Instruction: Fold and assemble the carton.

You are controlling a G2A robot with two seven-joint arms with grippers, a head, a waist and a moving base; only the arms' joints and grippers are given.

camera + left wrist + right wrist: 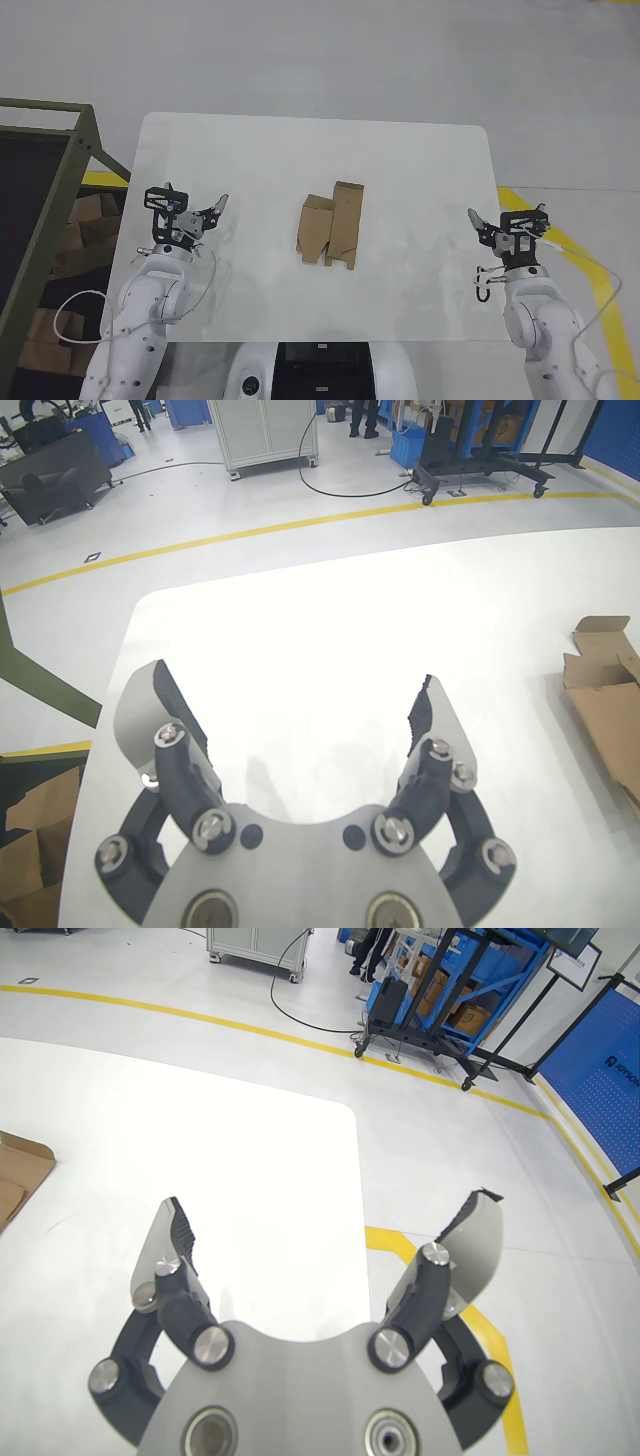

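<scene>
Between left tool (193, 205) and right tool (507, 218) lies carton (330, 232).

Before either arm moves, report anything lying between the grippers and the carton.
Nothing visible: only bare table lies between the carton and the open left gripper, and likewise the open right gripper.

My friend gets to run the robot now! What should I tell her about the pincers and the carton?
Left pincer: open, empty, over the table near its left edge.
Right pincer: open, empty, at the table's right edge.
Carton: lies mid-table between the arms, flaps loose, touched by neither pincer.
Done: nothing yet.
Left: grasp the carton, fold it, assemble it.
</scene>
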